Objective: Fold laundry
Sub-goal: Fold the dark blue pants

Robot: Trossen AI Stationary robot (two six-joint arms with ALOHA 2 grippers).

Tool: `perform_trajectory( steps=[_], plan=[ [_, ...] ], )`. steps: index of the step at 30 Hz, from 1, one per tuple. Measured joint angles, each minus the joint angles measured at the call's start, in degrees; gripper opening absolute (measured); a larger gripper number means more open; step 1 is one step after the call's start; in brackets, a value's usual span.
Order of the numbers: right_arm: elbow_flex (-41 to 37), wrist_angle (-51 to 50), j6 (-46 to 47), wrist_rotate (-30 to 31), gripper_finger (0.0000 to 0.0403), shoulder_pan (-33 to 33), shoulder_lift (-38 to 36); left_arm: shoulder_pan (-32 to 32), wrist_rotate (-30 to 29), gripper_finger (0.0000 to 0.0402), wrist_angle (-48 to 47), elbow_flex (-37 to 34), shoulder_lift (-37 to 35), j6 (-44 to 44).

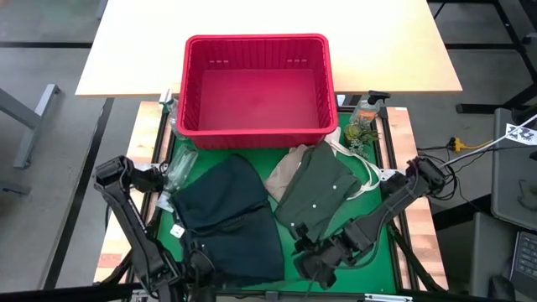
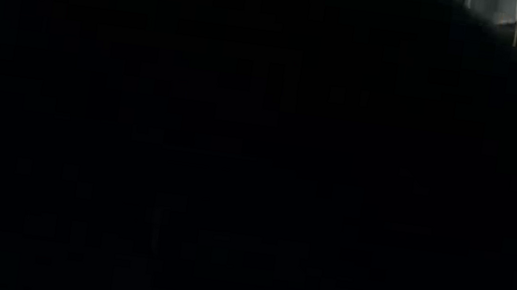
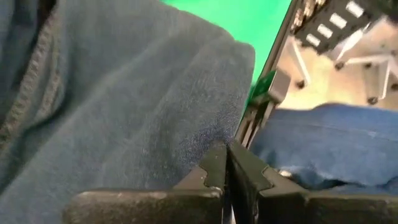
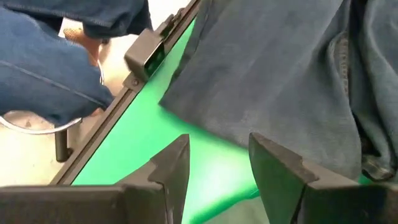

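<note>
A dark blue garment [image 1: 226, 218] lies spread on the green mat [image 1: 382, 252] at the near left. To its right lie an olive-green buttoned shirt [image 1: 319, 193] and a tan piece [image 1: 285, 172] that runs under the shirt. My left gripper [image 3: 227, 165] is at the dark garment's near left edge, shut on the cloth [image 3: 124, 106]. My right gripper [image 4: 217, 146] hangs open over bare mat [image 4: 155, 124] near the table's front edge, just short of the dark garment's edge [image 4: 186, 112]. The low view is black. My left gripper pinches an edge of the dark blue garment [image 3: 217, 146] between its two fingertips. The cloth runs up and away from the fingers in a soft fold. One layer or several, I cannot tell.
An empty red basket [image 1: 256, 134] stands beyond the mat's far edge, mostly on the pale table there. A clear bottle [image 1: 365, 113] and small items sit at its right corner. A person's legs in blue jeans [image 4: 43, 68] show just past the table's near edge.
</note>
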Motion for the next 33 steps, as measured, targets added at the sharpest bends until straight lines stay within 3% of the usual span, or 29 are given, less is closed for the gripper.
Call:
perform_trajectory(
  steps=[7, 20, 33],
  plan=[
    [-0.09, 0.21, 0.04, 0.71, 0.0166, 2.24, 2.20, 0.37, -2.36, 0.0001, -0.21, 0.04, -1.58, -0.09],
    [-0.11, 4.41, 1.24, -2.20, 0.0166, 2.39, 3.45, 0.64, 8.97, 0.0001, -1.10, 0.04, 0.30, 0.08],
    [-0.11, 4.45, -1.27, -3.22, 0.0166, 1.60, 3.61, 0.83, 8.70, 0.0001, -0.96, 0.04, 0.57, 1.57]
  ],
)
